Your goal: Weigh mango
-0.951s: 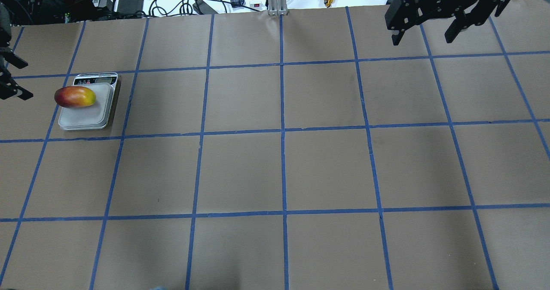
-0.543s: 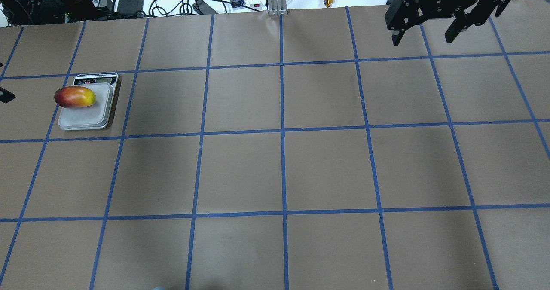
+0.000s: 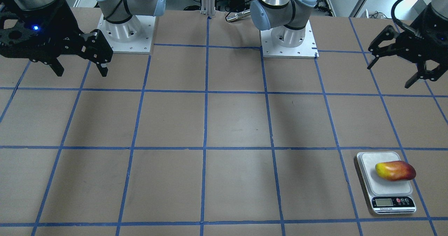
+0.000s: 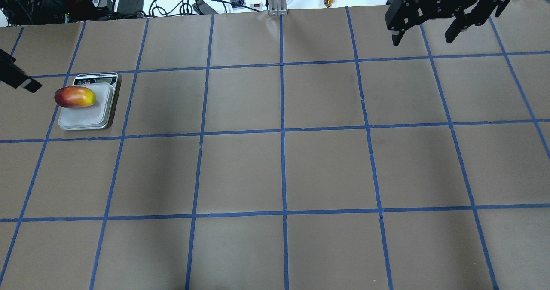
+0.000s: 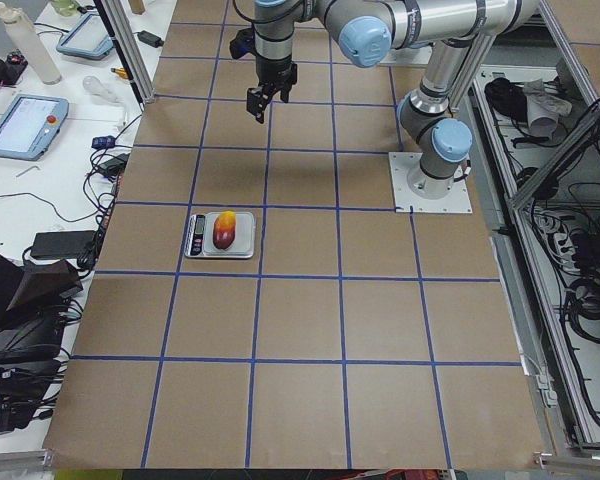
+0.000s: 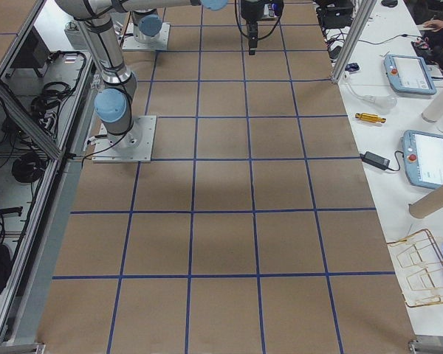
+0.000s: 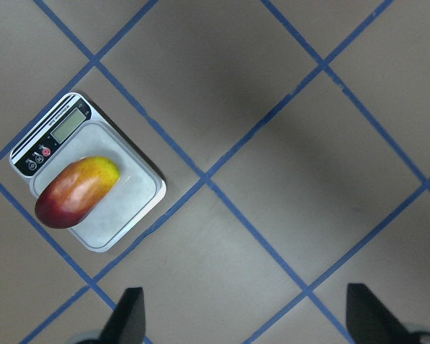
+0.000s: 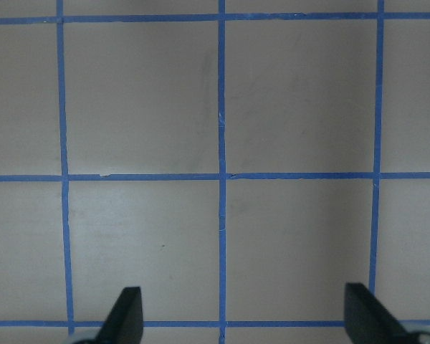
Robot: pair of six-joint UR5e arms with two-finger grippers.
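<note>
Mango (image 3: 395, 171) lay on its side on the scale (image 3: 385, 188) platform, red end at the rim, untouched so that only its weight registered. Left hand (image 3: 388, 76) hung well apart, opened wide and empty; right hand (image 3: 81, 73), likewise wide, hovered over the far end of the table (image 3: 224, 124).

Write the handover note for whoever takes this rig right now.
Left tool: open, empty, raised, clear of the mango.
Right tool: open, empty, far from the job on the opposite side.
Mango: lying on the scale platform with its red end overhanging the edge; nothing touches it.
Done: the mango is placed and released.
Left: take the reading. The display digits are too small to read in these views.
</note>
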